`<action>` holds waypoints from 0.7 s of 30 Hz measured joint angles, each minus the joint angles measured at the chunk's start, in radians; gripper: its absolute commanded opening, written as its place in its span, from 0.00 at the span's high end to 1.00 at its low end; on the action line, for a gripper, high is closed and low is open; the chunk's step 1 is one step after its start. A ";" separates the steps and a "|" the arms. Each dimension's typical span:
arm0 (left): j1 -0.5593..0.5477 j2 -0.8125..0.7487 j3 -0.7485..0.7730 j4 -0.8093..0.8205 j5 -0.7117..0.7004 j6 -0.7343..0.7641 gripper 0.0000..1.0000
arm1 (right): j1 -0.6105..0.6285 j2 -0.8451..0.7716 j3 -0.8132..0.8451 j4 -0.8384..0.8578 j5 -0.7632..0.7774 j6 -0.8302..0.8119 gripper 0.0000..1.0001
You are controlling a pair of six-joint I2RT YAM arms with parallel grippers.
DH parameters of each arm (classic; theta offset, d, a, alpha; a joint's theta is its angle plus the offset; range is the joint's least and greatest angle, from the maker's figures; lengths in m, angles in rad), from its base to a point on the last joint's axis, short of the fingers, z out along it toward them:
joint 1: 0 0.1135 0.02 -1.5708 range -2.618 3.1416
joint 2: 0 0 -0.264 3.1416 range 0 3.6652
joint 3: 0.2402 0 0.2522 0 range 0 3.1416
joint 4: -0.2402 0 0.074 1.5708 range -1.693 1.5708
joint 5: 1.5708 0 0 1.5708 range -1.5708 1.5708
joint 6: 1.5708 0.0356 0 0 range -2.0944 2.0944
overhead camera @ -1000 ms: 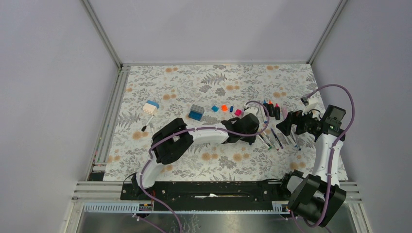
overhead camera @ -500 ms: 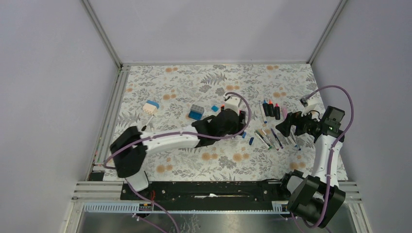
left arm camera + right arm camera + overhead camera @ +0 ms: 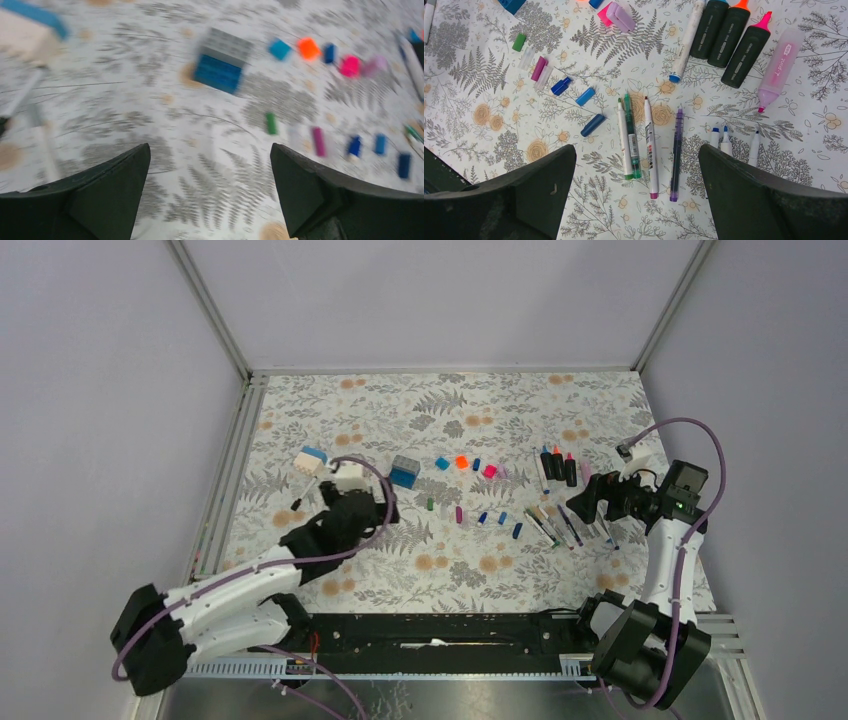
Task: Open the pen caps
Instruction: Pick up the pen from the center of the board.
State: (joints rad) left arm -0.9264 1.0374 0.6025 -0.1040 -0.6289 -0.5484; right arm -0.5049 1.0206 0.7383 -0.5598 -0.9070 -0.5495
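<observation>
Left hand (image 3: 208, 156) now leftward, open

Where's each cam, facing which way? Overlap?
Top external: above, behind the bases, looking down on the floral table; left arm, right arm show.
Left wrist: looks forward-down past open left gripper at blue-and-grey rectangular block.
Right wrist: looks down past open right gripper at three black highlighters.
Both wrists share: small green plastic cap.

Pen caps (image 3: 459, 514) lie loose in two rows: blue, orange, pink; green, purple, three blue.
</observation>
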 measured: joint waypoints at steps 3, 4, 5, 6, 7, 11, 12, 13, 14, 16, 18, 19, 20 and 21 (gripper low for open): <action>0.143 -0.149 -0.092 -0.009 -0.003 -0.002 0.01 | 0.000 0.002 -0.003 0.003 0.000 0.000 0.01; 0.196 -0.192 -0.115 -0.003 0.002 -0.002 0.01 | 0.000 0.003 -0.003 0.005 0.000 0.000 0.01; 0.247 -0.226 -0.134 0.003 0.007 -0.002 0.01 | 0.000 0.004 -0.003 0.005 0.000 -0.001 0.01; 0.298 -0.251 -0.149 0.010 0.016 -0.002 0.01 | 0.000 0.004 -0.003 0.005 0.000 -0.001 0.00; 0.348 -0.262 -0.160 0.017 0.027 -0.003 0.01 | 0.000 0.004 -0.003 0.005 0.000 -0.002 0.00; 0.542 -0.206 -0.166 0.053 0.121 -0.010 0.01 | 0.000 0.004 -0.003 0.006 -0.001 -0.002 0.00; 0.592 -0.170 -0.161 0.060 0.160 -0.013 0.01 | 0.000 0.004 -0.003 0.006 -0.001 -0.002 0.00; 0.643 -0.123 -0.150 0.061 0.202 -0.018 0.01 | 0.000 0.004 -0.003 0.006 -0.001 -0.002 0.00; 0.690 -0.072 -0.134 0.055 0.247 -0.025 0.01 | 0.000 0.004 -0.003 0.006 -0.002 -0.002 0.00; 0.776 0.037 -0.084 0.032 0.334 -0.030 0.01 | 0.000 0.003 -0.003 0.006 -0.002 -0.002 0.00; 0.845 0.138 -0.012 -0.008 0.404 -0.029 0.01 | 0.000 0.002 -0.003 0.007 -0.003 -0.002 0.00; 0.867 0.179 0.027 -0.034 0.431 -0.026 0.01 | 0.000 0.002 -0.003 0.007 -0.003 -0.003 0.01; 0.881 0.216 0.068 -0.058 0.450 -0.019 0.01 | 0.000 0.000 -0.003 0.008 -0.003 -0.002 0.00; 0.890 0.251 0.116 -0.092 0.464 -0.003 0.01 | 0.000 -0.001 -0.003 0.009 -0.003 -0.003 0.00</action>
State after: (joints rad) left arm -0.0364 1.2884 0.7185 -0.1963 -0.1646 -0.5514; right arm -0.5049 1.0199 0.7349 -0.5510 -0.9104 -0.5522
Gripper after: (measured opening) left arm 0.989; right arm 0.993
